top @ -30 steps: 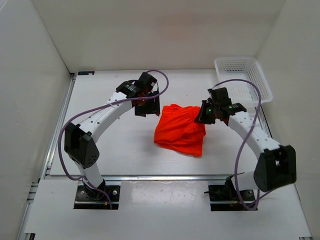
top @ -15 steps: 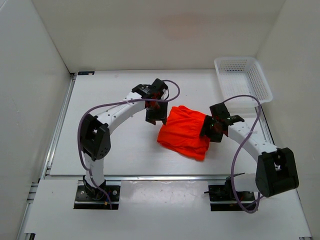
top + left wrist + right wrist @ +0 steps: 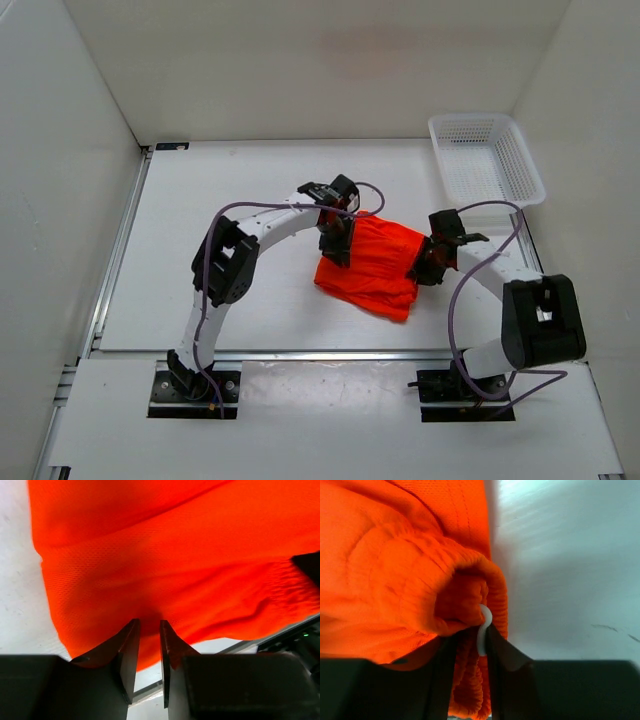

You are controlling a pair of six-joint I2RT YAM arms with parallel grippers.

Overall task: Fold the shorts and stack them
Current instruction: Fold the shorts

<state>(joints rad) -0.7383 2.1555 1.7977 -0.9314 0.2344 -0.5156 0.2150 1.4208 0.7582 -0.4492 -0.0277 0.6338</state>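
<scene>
The left gripper (image 3: 149, 626) hovers open over the orange-red shorts' (image 3: 372, 262) edge; the right gripper (image 3: 470, 639) clamps their waistband (image 3: 415, 575) beside the white drawstring (image 3: 484, 626).

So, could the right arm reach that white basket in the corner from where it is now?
Probably yes: only bare table lies between the right gripper and the basket. But the gripper is pinching the shorts, so they would drag along.

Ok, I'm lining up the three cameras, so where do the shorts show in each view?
Top view: shorts in the middle of the table.
Left wrist: shorts fill most of the picture's upper part.
Right wrist: shorts fill the left half, bunched up.
Shared landmark: the white table, bare beside the shorts in all three.
</scene>
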